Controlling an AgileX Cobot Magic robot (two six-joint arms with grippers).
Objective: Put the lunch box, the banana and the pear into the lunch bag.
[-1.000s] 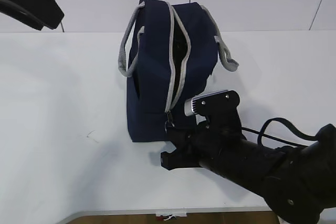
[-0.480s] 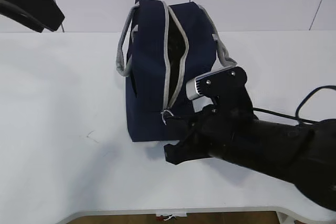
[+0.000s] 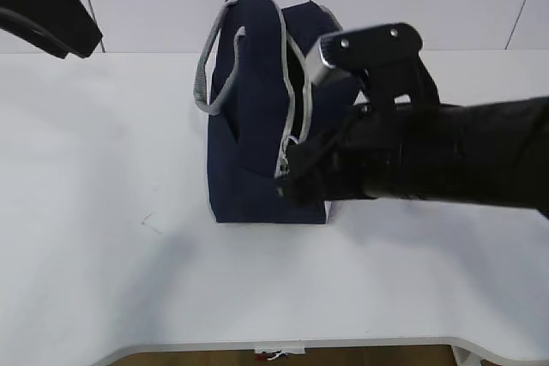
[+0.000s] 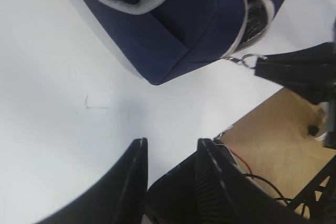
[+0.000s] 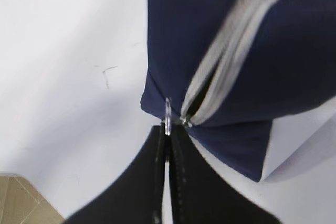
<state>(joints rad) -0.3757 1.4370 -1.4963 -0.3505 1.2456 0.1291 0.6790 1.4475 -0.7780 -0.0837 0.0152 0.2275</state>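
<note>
The navy lunch bag (image 3: 253,126) stands on the white table, its grey zipper (image 3: 290,83) partly parted along the top. At the bag's near end my right gripper (image 3: 287,171) is shut on the metal zipper pull (image 5: 167,115). The right wrist view shows the right gripper (image 5: 168,132) pinching that ring. My left gripper (image 4: 170,148) hangs open and empty over bare table, left of the lunch bag (image 4: 184,14). The left arm (image 3: 43,2) shows at the top left. The lunch box, the banana and the pear are out of view.
A small scratch mark (image 3: 150,222) lies on the table left of the bag. The table's front edge (image 3: 283,345) runs along the bottom. Beyond that edge, the left wrist view shows brown floor with cables (image 4: 273,150).
My right arm has risen and swung back toward the bag, carrying the zipper pull upward from near the table. The bag's near end has lifted slightly. The left arm is unmoved.
</note>
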